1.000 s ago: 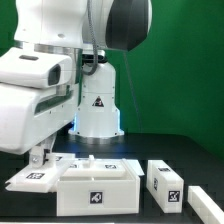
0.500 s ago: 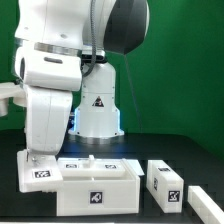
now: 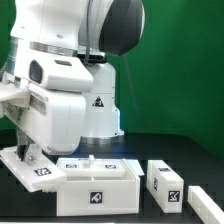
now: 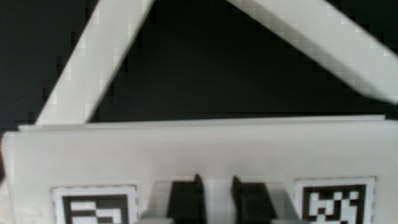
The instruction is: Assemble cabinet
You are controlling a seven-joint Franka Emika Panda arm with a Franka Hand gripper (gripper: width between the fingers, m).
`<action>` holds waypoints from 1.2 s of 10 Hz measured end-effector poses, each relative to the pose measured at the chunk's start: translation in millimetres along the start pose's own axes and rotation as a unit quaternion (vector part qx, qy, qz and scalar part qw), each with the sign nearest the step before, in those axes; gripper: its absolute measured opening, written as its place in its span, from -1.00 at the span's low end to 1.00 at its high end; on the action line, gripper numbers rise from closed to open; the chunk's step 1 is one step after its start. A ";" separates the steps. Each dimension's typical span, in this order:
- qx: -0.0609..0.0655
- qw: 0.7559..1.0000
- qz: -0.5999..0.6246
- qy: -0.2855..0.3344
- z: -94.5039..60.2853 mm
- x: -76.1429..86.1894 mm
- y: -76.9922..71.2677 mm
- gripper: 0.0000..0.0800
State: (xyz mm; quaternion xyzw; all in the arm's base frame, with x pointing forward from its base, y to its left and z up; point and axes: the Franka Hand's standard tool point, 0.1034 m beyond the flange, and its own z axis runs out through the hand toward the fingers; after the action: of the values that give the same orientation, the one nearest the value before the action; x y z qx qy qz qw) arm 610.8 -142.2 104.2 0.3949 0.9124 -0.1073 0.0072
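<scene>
My gripper (image 3: 31,155) is low at the exterior view's left, shut on a thin raised strip in the middle of a flat white cabinet panel (image 3: 40,172) with a tag on it. The panel lies tilted beside the white box-shaped cabinet body (image 3: 95,188), touching its left end. In the wrist view the two dark fingers (image 4: 180,202) stand close together over the same panel (image 4: 196,150), with only a thin white strip between them and a tag on either side. The gripper (image 4: 206,200) pinches that strip.
A small white tagged block and a long white bar lie at the exterior view's right of the cabinet body. The robot's white base (image 3: 100,115) stands behind. In the wrist view, white slanted bars (image 4: 302,45) cross the black table above the panel.
The arm has swung and turned at the exterior view's left. The held panel has turned with it, from lying square beside the cabinet body to lying at a slant.
</scene>
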 end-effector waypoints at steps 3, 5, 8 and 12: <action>0.016 0.992 -0.124 -0.008 1.6 -3.1 -4.8 -0.84; 0.023 0.986 -0.164 -0.012 2.5 -6.5 -9.3 -0.84; 0.036 0.979 -0.201 -0.018 3.1 -7.2 -13.0 -0.84; 0.051 0.974 -0.222 -0.001 23.5 -18.7 -34.8 -0.84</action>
State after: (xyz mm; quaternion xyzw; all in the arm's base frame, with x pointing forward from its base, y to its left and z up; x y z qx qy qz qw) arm 596.8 -183.5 89.6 0.1823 0.9705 -0.1533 -0.0357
